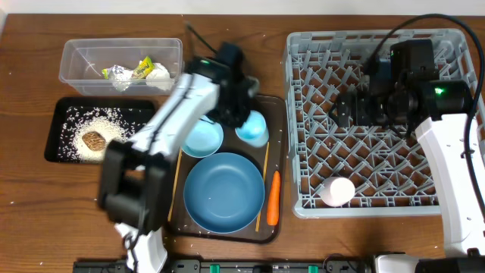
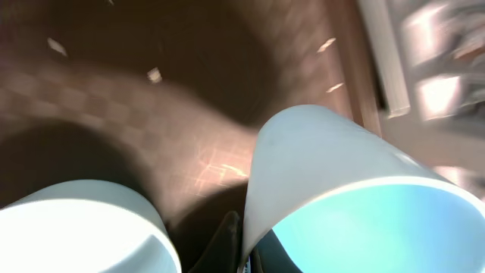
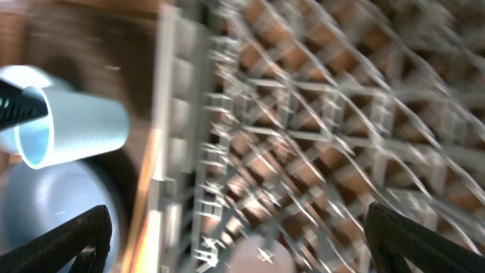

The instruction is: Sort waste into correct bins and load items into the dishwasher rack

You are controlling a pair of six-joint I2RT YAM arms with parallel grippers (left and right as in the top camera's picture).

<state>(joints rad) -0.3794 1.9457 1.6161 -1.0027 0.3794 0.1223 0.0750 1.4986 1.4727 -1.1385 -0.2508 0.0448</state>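
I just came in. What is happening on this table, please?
Two robot arms are clearing up after a meal. The left claw grips the light-blue cup at its rim, tilted over the brown serving tray. The right claw hangs open and empty over the dishwasher rack, where the pale pink cup already lies. The blue plate, small bowl, chopsticks and carrot are on the serving tray. Tissue and a wrapper sit in the clear tub, and rice with a brown lump in the black tray.

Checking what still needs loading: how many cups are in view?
2. The light-blue cup is tilted over the serving tray; the pale pink cup lies in the dishwasher rack, in the corner nearest the carrot. None seems hidden.
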